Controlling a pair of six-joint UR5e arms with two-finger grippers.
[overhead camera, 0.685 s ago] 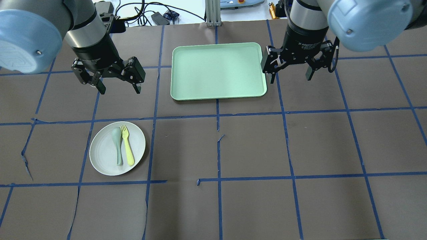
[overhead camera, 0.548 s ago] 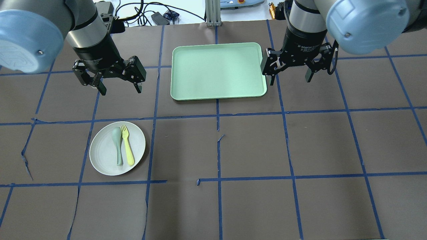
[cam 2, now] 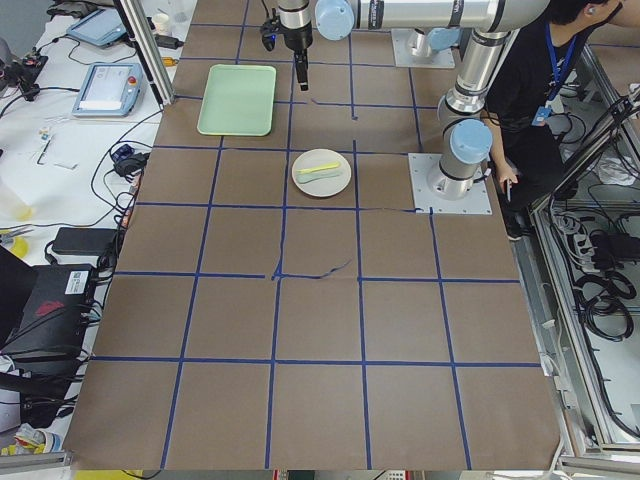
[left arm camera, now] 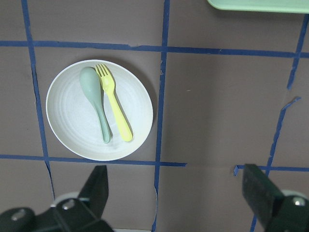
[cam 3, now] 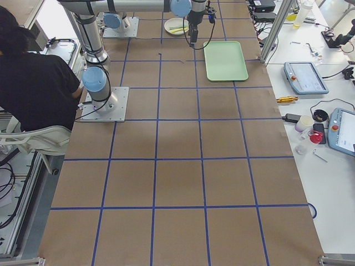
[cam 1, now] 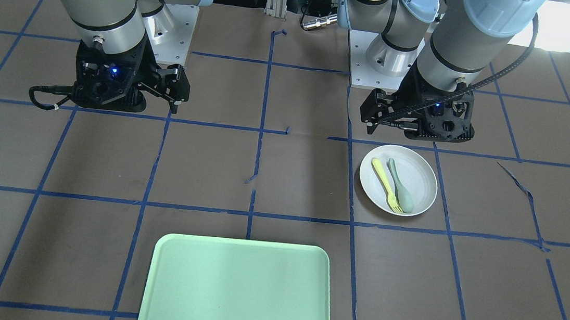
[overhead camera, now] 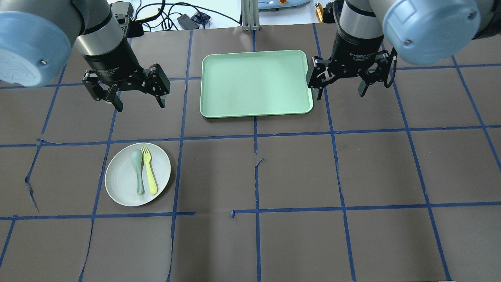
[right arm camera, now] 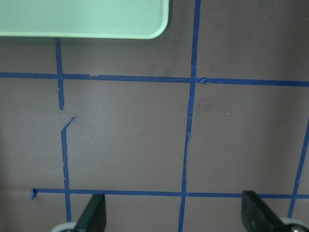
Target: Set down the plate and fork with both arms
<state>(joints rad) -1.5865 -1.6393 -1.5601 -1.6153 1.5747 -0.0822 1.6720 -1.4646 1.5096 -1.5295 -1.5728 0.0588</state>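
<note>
Hovering over table's far edge: left gripper [overhead camera: 140,105], right gripper [overhead camera: 341,94], jaws wide open, empty. Plate [overhead camera: 121,184] toward left edge, carrying fork [overhead camera: 149,171] against spoon [overhead camera: 138,174]. Risk: jaws snag spoon alongside fork.

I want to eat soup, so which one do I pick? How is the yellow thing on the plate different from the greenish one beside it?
The fork is pale yellow; the spoon is pale grey-green. The fork ends in short tines, the spoon in a smooth rounded bowl, so the spoon suits soup. The fork slants a little; the spoon lies straighter. Both lie flat side by side on the white plate, heads towards the green tray, and look about equally long.
</note>
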